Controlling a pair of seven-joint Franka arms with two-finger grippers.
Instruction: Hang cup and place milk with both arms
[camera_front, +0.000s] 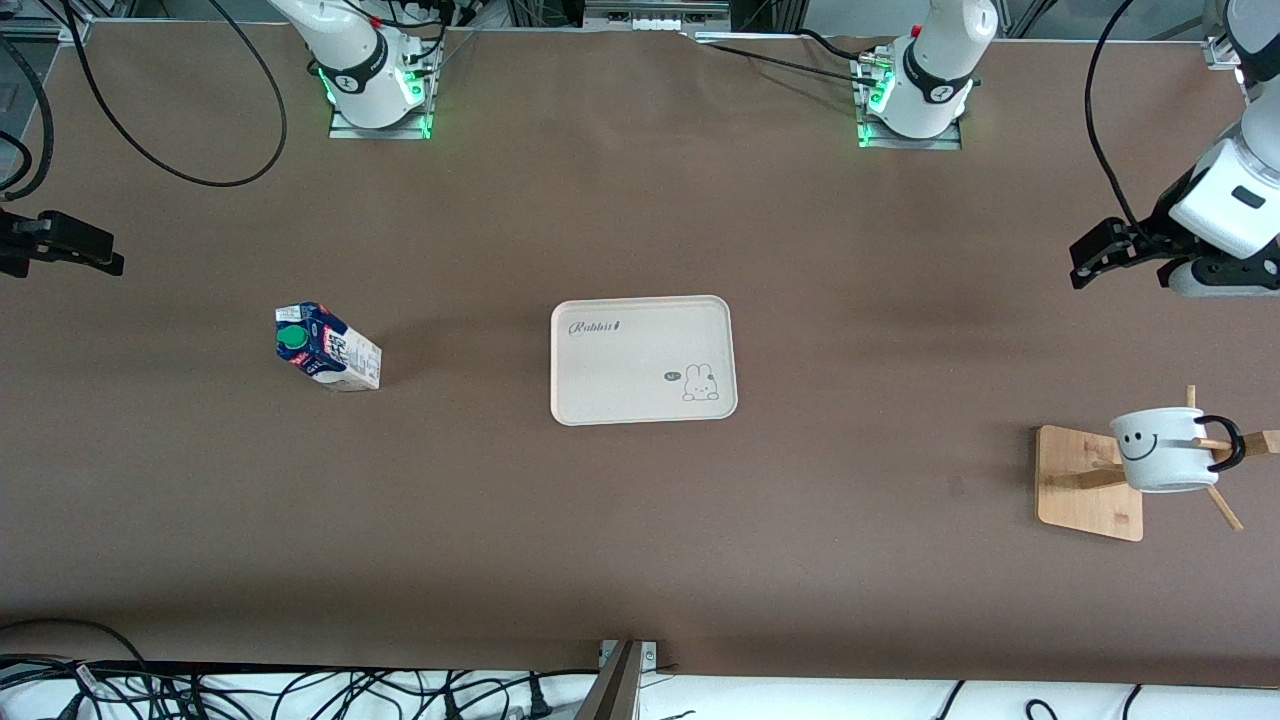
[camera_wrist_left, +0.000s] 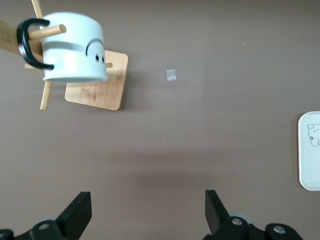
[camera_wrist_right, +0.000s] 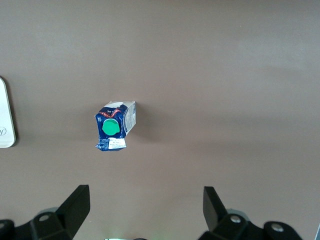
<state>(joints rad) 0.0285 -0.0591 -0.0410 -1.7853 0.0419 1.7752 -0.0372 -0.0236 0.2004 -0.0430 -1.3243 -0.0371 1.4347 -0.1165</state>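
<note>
Front view: the milk carton (camera_front: 328, 347) stands on the brown table (camera_front: 640, 520) at middle left of the frame, and a cream rabbit tray (camera_front: 643, 360) lies at centre. At lower right the smiley cup (camera_front: 1165, 450) hangs by its handle on a peg of the wooden mug rack (camera_front: 1088, 482). The left gripper (camera_front: 1090, 262) hovers at the right edge, the right gripper (camera_front: 60, 250) at the left edge.

Left wrist view: jaws spread, nothing held; the left gripper's fingers (camera_wrist_left: 80, 212) sit at the bottom, the cup upper left.

Right wrist view: the right gripper's fingers (camera_wrist_right: 75, 202) are spread and empty, the carton near centre.

A: Where is the left gripper (camera_front: 1085, 262)?
B: Raised over its own end of the counter, jaws wide apart, empty.
A: And the right gripper (camera_front: 70, 250)?
B: Same at the other end, jaws spread, holding nothing
</note>
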